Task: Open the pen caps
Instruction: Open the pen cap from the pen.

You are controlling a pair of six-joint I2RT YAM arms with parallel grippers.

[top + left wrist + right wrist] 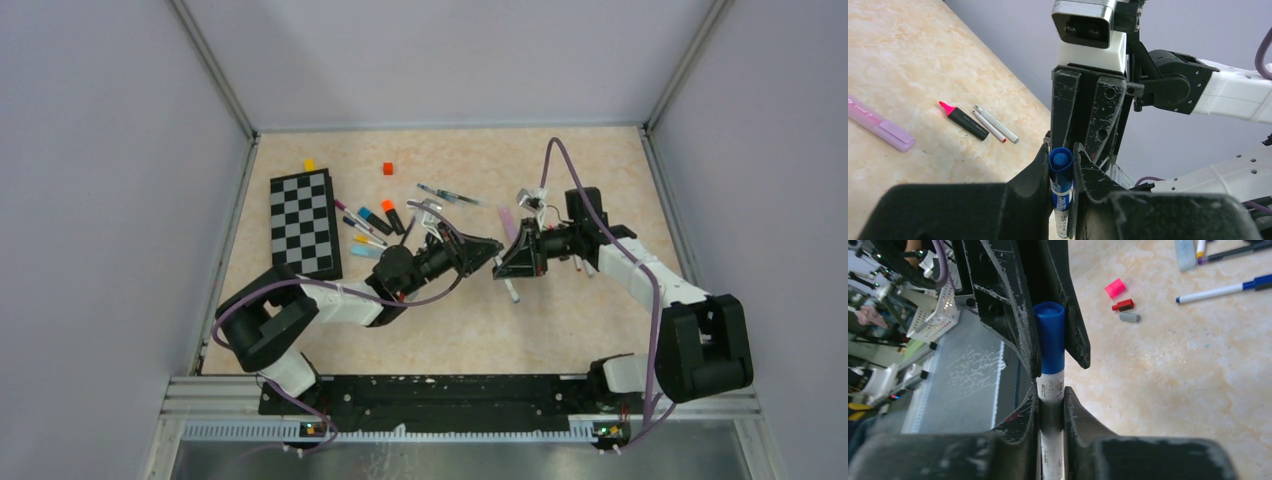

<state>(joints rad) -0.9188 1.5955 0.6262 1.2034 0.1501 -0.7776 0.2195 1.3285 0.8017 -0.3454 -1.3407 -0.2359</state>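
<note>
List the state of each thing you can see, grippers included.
Left gripper: jaws shut on blue pen.
Right gripper: jaws shut on blue pen.
Blue pen: capped, held by both.
Pink highlighter: uncapped, lying flat.
Lilac highlighter: capped, lying flat.
Pink cap: off, loose.
Red cap: off, loose.
Grey cap: off, loose.

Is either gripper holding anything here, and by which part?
One white-barrelled plastic pen, held by both: the left gripper clamps its blue cap, the right gripper its barrel.
</note>
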